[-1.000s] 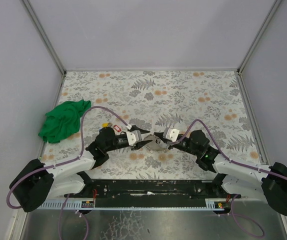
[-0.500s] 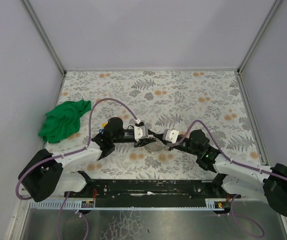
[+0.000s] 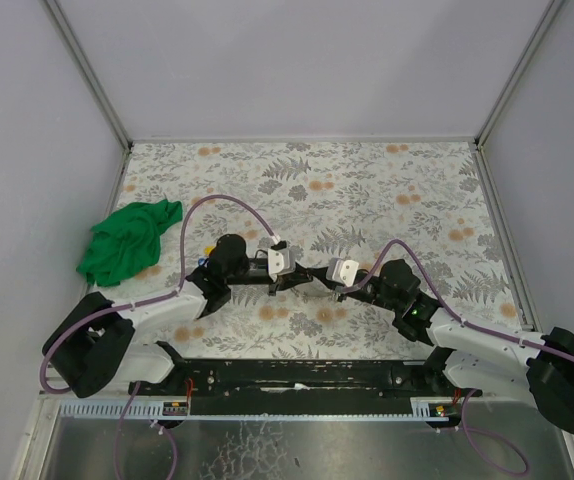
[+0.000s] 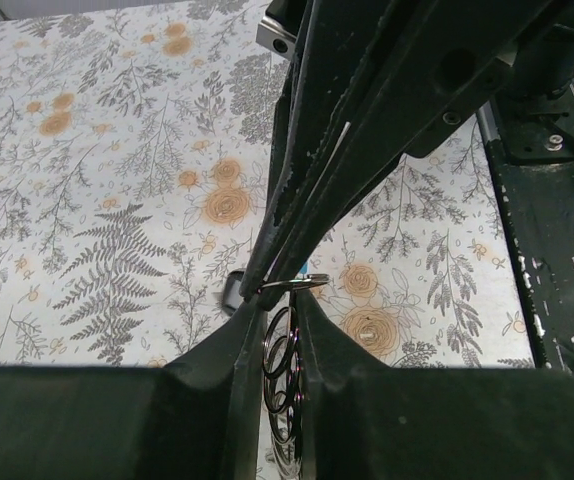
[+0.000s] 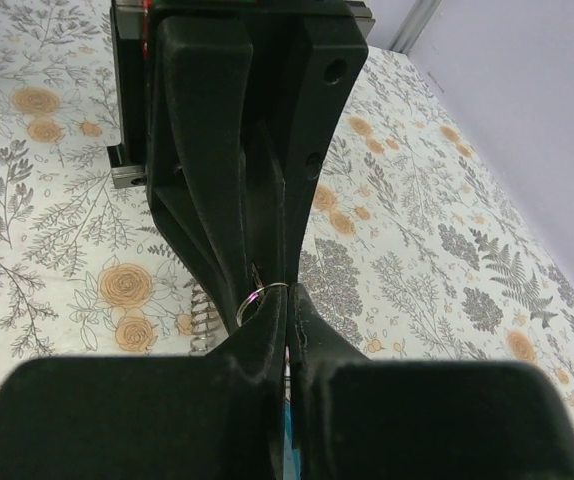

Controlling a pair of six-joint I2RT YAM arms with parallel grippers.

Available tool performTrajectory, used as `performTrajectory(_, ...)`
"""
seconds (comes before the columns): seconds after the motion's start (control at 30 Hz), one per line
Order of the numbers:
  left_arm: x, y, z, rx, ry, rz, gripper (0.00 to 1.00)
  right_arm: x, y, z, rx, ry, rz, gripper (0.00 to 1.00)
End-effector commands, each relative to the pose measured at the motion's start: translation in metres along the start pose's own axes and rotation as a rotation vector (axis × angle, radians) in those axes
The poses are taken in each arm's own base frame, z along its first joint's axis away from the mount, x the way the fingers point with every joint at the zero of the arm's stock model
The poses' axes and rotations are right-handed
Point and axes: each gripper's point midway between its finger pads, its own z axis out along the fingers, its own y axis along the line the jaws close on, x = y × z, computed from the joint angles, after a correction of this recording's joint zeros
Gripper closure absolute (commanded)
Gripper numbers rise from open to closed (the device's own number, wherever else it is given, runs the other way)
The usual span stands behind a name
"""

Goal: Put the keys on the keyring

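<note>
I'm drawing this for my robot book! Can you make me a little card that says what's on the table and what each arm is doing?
table: flowery patterned top
green cloth: crumpled near the left edge, well apart from both sets of jaws
left jaws: closed down on a stack of metal rings
right jaws: shut, pinching a thin metal ring at their tips
where they meet: tip to tip, over the middle front of the table
keys' coloured tags: small, but yellow and blue can be seen
</note>
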Motion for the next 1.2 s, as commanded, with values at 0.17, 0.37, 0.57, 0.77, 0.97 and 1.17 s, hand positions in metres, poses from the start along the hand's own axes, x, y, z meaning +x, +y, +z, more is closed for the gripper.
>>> performTrajectory(0.17, -0.029, -0.008, -0.001, 0.038, -0.157, 0.04, 1.0, -0.04, -0.015, 0.003, 0.037, -0.127, -0.032, 0.98)
performTrajectory(0.37, -0.025, -0.008, -0.005, 0.027, -0.149, 0.065, 1.0, -0.039, -0.016, -0.005, 0.047, -0.101, -0.05, 0.87)
performTrajectory(0.57, -0.025, -0.009, -0.01, 0.014, -0.138, 0.109, 1.0, -0.039, -0.012, -0.011, 0.021, -0.065, -0.054, 0.76)
performTrajectory(0.77, -0.025, -0.012, -0.013, 0.02, -0.134, 0.132, 1.0, -0.044, -0.012, -0.016, 0.013, -0.053, -0.053, 0.72)
performTrajectory(0.97, -0.025, -0.015, -0.016, 0.03, -0.117, 0.159, 1.0, -0.045, -0.007, -0.017, -0.041, -0.019, -0.07, 0.68)
performTrajectory(1.17, -0.025, -0.007, -0.02, -0.029, -0.108, 0.176, 1.0, -0.057, -0.011, -0.019, -0.033, -0.004, -0.002, 0.69)
